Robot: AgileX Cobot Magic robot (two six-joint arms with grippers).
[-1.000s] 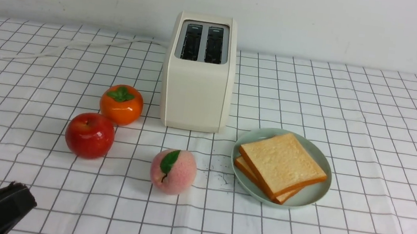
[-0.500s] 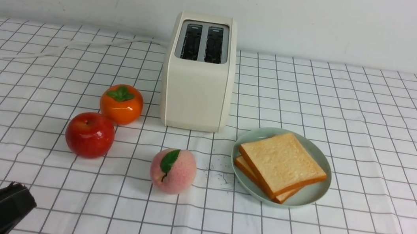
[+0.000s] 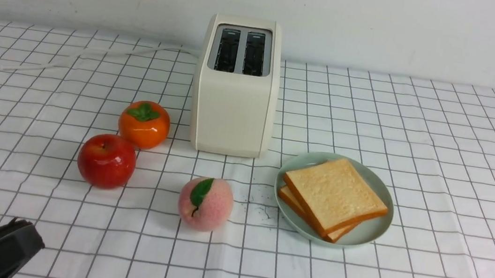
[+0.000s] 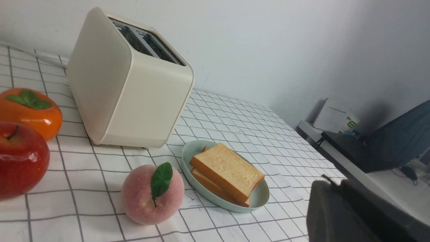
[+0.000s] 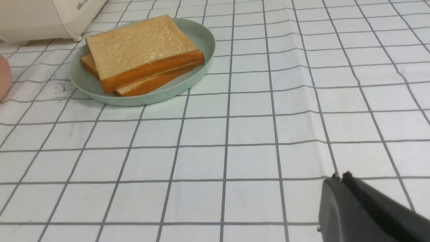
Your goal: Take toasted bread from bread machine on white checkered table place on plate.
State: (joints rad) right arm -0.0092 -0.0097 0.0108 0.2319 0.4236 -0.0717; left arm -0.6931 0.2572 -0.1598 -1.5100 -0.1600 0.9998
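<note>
- Both slices of toasted bread point(image 3: 334, 194) are sitting stacked on the plate point(image 3: 375, 230), lower right of centre in the front view, top slice slightly skewed over the bottom one so a corner of the lower slice is peeking out.
- The bread machine point(image 3: 233, 109) is standing at top centre, and both its slots are looking dark and empty to me, so nothing seems left to pull out.
- So I'm reading the task as basically finished: bread out, bread plated. At most the arms may be parking themselves, but that's my guess.
- The left gripper point(image 3: 10, 242) is poking in at the bottom left corner of the front view, well apart from everything. The left wrist view is only showing a dark edge of it, and the fingers look pressed together with nothing between them.
- The right gripper point(image 5: 339, 178) is showing only in its own wrist view, low at the right edge, with the tips looking pinched together and holding nothing. It's well clear of the plate.
- Off to the left on the white checkered table point(image 3: 462, 160), a persimmon point(image 3: 144, 124), an apple point(image 3: 107, 160) and a peach point(image 3: 205, 204) are just hanging around, none touching the plate. The peach is sitting nearest to it.
- A white cord point(image 3: 73, 58) is trailing away toward the upper left.
</note>
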